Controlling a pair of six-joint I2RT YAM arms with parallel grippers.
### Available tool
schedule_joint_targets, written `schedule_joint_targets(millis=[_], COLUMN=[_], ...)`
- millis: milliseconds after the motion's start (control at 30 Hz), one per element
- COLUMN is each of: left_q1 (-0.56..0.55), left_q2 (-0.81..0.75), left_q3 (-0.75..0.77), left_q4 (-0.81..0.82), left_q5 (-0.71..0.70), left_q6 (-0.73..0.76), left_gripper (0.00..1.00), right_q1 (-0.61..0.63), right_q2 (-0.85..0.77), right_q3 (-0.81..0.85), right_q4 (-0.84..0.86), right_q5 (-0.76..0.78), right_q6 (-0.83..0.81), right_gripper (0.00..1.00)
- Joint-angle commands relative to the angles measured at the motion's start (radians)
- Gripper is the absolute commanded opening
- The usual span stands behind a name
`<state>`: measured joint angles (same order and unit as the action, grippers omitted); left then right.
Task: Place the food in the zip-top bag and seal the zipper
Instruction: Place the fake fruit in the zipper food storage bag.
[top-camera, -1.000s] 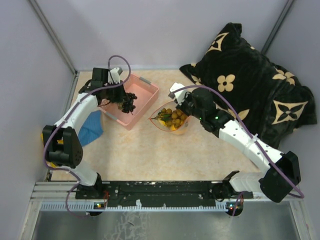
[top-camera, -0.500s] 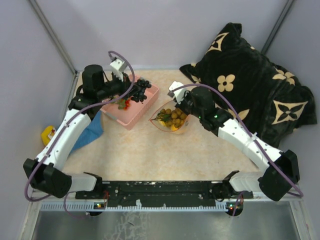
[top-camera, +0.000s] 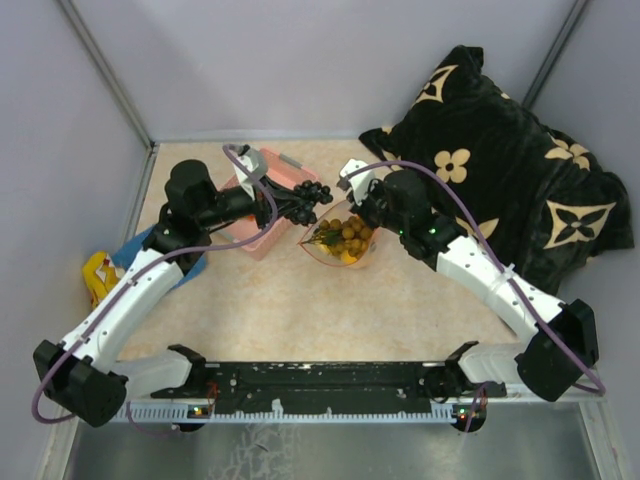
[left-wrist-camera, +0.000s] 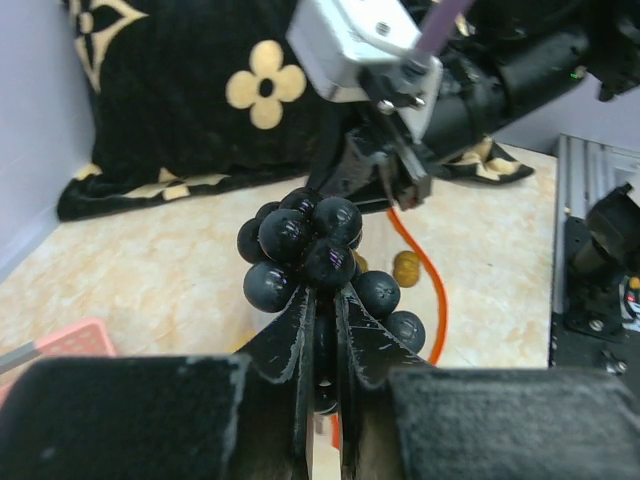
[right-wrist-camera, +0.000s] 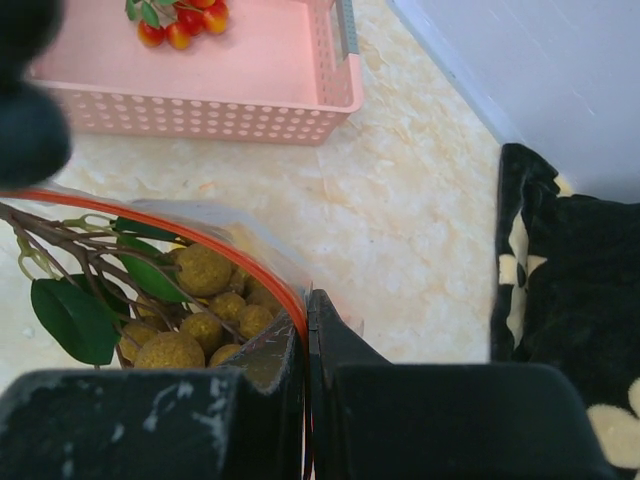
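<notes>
The dark plastic grape cluster (left-wrist-camera: 300, 240) is clamped in the closed left gripper (left-wrist-camera: 322, 300). The clear crinkly zip-top bag (top-camera: 345, 245), pinched by the right gripper (right-wrist-camera: 305, 325), lies just ahead. The small red pieces (right-wrist-camera: 180, 25) in the pink perforated basket (right-wrist-camera: 200, 110) and the sealing are not yet done.

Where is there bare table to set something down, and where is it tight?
Widest bare table lies in front, between the zip-top bag and the arms' base rail. A smaller strip is behind, between the pink basket and the black cushion. Crowded: the gap between basket and bag, where the left fingers hold the grapes and the right fingers pinch the bag's mouth.
</notes>
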<state>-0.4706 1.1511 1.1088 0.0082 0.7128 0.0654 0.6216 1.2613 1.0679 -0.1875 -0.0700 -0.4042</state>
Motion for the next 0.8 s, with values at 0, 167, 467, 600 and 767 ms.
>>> schedule_joint_targets(millis=[0, 167, 467, 600, 767], left_q1=[-0.03, -0.059, -0.178, -0.206, -0.211], left_q2=[-0.035, -0.042, 0.031, 0.081, 0.149], left_q3=[-0.04, -0.084, -0.085, -0.083, -0.077], left_q4=[0.076, 0.095, 0.152, 0.153, 0.127], left_q5=[0.095, 0.094, 0.096, 0.066, -0.045], left_q6=[0.019, 0.035, 0.081, 0.124, 0.164], left_gripper=[0.0, 0.0, 0.0, 0.0, 0.0], right_q1=[-0.014, -0.016, -0.017, -0.017, -0.017], right_q2=[-0.015, -0.02, -0.029, -0.041, -0.056], right_q3=[0.053, 0.036, 0.03, 0.028, 0.022], right_q4=[0.068, 0.081, 0.088, 0.089, 0.088], right_q5=[-0.042, -0.059, -0.085, -0.092, -0.115], right_q6=[0.039, 0.061, 0.081, 0.086, 0.089], right_gripper=[0.0, 0.0, 0.0, 0.0, 0.0])
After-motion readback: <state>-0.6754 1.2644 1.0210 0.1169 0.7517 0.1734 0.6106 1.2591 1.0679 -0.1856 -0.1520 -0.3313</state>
